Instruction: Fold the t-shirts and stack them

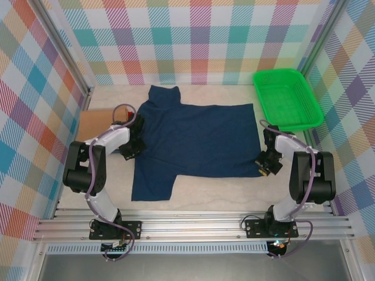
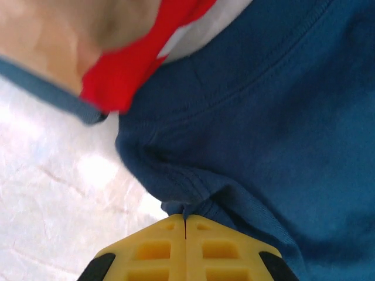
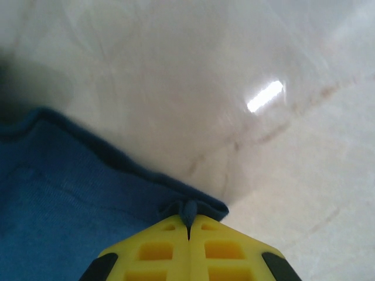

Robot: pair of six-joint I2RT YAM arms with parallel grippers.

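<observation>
Navy t-shirt (image 1: pixel 193 140) (soft knit) flat; left hand (image 2: pixel 186 221), right hand (image 3: pixel 188 227) pinch edges.

Navy t-shirt (image 3: pixel 70 193) corner in right gripper (image 3: pixel 188 225)

A pale, faintly veined table (image 1: pixel 199 193) fills the middle of the overhead frame. A navy t-shirt (image 1: pixel 193 137) lies spread flat across its centre, turned sideways. One sleeve points to the top of the frame, the other to the bottom, and the straight hem runs down the right. At centre left, touching the shirt's edge, sits a folded tan shirt (image 1: pixel 94 124). In the left wrist view, a red layer (image 2: pixel 129 70) and a blue edge (image 2: pixel 47 91) show beneath it against the tabletop. A green basket (image 1: pixel 275 74) stands at upper right, just apart from the navy cloth.
</observation>
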